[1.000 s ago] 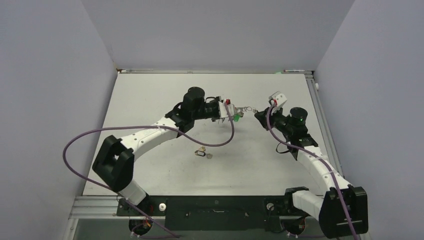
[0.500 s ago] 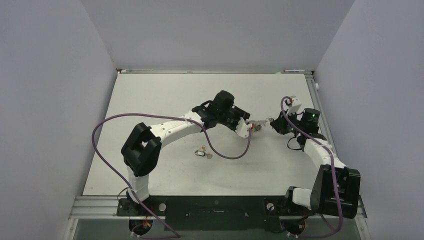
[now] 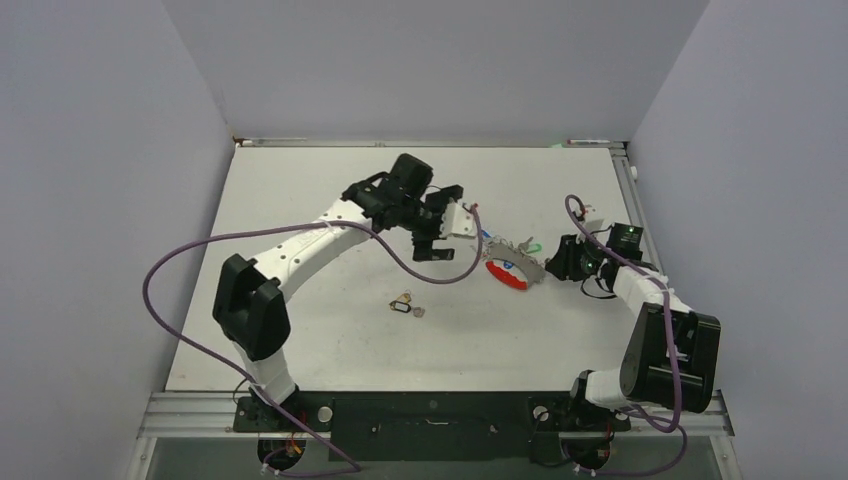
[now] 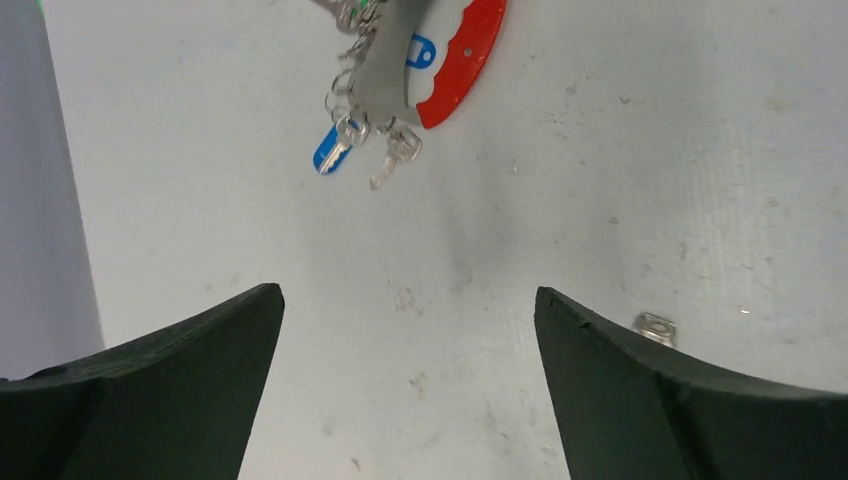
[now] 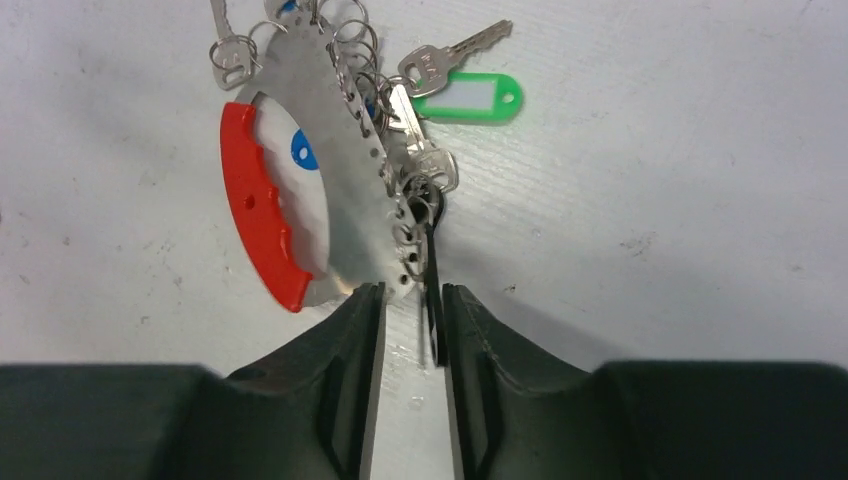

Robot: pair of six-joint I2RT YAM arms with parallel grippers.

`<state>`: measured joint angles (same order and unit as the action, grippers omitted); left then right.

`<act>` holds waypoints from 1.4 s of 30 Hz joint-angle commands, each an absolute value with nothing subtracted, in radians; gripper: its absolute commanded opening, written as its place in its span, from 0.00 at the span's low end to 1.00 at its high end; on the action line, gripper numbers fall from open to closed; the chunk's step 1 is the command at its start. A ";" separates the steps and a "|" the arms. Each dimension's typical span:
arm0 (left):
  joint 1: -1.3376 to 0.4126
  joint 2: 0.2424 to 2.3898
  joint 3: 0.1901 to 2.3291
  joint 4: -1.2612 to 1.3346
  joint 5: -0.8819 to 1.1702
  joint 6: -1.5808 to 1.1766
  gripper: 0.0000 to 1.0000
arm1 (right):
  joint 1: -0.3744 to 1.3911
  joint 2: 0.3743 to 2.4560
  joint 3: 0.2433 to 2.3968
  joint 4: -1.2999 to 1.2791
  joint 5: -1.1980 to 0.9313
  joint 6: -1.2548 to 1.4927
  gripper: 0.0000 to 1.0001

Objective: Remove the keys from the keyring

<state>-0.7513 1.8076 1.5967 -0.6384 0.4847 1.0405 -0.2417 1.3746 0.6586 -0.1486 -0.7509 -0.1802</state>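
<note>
Quick status from my end. The left gripper [image 3: 452, 222] sits just above the middle of the overhead view, over the white table [image 3: 300, 200]. On its wrist camera the two fingers [image 4: 150, 390] are spread wide, one in each bottom corner, with only bare tabletop between them. It's gripping nothing.

The keyring [image 3: 507, 268] lies flat on the table, right of centre in the overhead view. It's between the two grippers and much closer to the right gripper [image 3: 553, 262]. On the right wrist camera it fills the upper left. The red crescent [image 5: 255, 200] is on the left, with the grey toothed strip [image 5: 330, 150] curving beside it. The keys [image 5: 415, 150] are bunched on small rings along the strip's right edge. One has a green tag [image 5: 468, 100] lying out towards the upper right. A blue tag [image 4: 328, 150] shows near the top of the left wrist view.

The right gripper's fingers [image 5: 350, 380] are close together with a thin gap, tips right at the lower end of the strip. A thin black piece [image 5: 432, 300] runs from the rings down into that gap, against the right-hand finger in the frame. I honestly can't tell whether it's pinched or just sitting there.

Two small loose bits [image 3: 408, 306] lie on the table below the left gripper in the overhead view, well apart from the keyring.
</note>
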 commanded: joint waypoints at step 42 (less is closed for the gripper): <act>-0.686 1.529 1.078 -0.589 0.467 0.609 0.59 | 0.078 1.422 0.851 -0.323 -0.694 -0.147 0.90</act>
<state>-0.6708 1.4532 1.0092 -0.5793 0.3443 0.4500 0.1825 1.4597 0.8139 -0.3519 -0.6437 -0.1844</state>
